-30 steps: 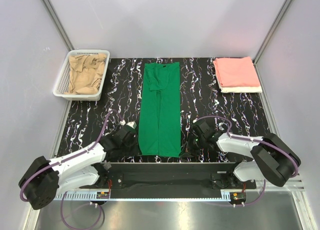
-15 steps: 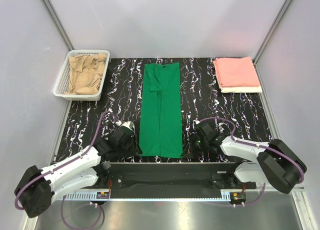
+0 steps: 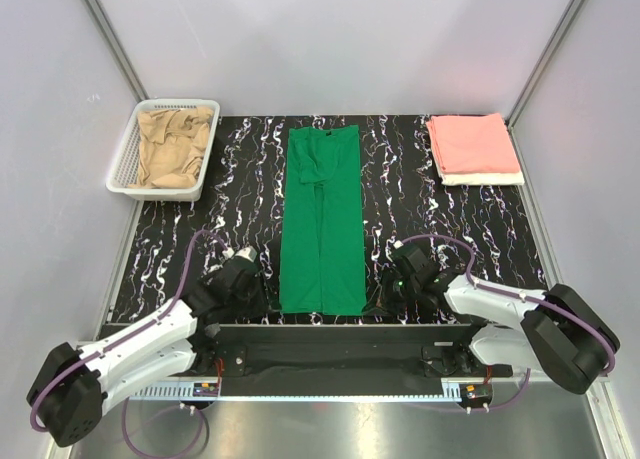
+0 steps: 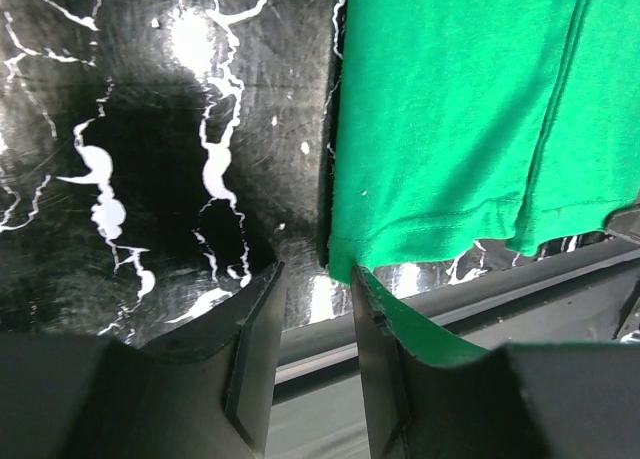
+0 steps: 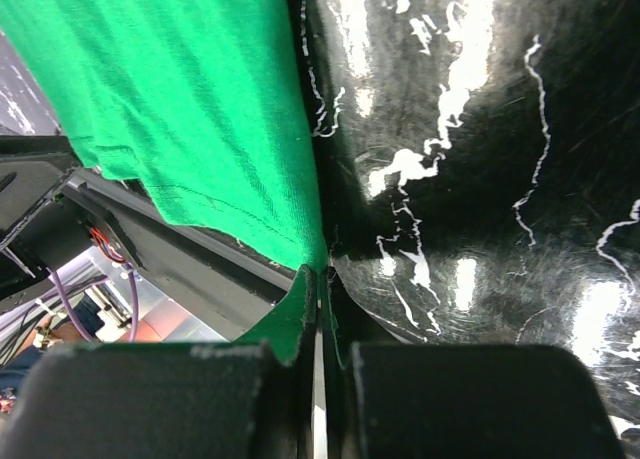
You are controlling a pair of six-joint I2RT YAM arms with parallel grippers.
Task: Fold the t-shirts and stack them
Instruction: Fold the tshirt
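Observation:
The bright green t-shirt [image 3: 322, 219] lies folded into a long strip down the middle of the table. It also shows in the left wrist view [image 4: 450, 109] and the right wrist view [image 5: 180, 99]. My left gripper [image 3: 262, 297] is open at its near-left corner. In the left wrist view [image 4: 313, 271] the hem corner touches the right finger's tip. My right gripper [image 3: 375, 304] is shut on the near-right corner, with cloth pinched at the tips [image 5: 318, 274]. The tan-beige t-shirt [image 3: 172, 147] lies crumpled in the basket. The salmon pink t-shirt [image 3: 472, 144] lies folded on the white one [image 3: 485, 179] at the back right.
The white mesh basket [image 3: 120, 169] stands at the back left. A black rail [image 3: 340, 331] runs along the table's near edge just below both grippers. Grey walls close in the sides and back.
Both grippers have stayed nearly in place. The left gripper has settled at the green t-shirt's near-left corner. The shirt has not visibly moved.

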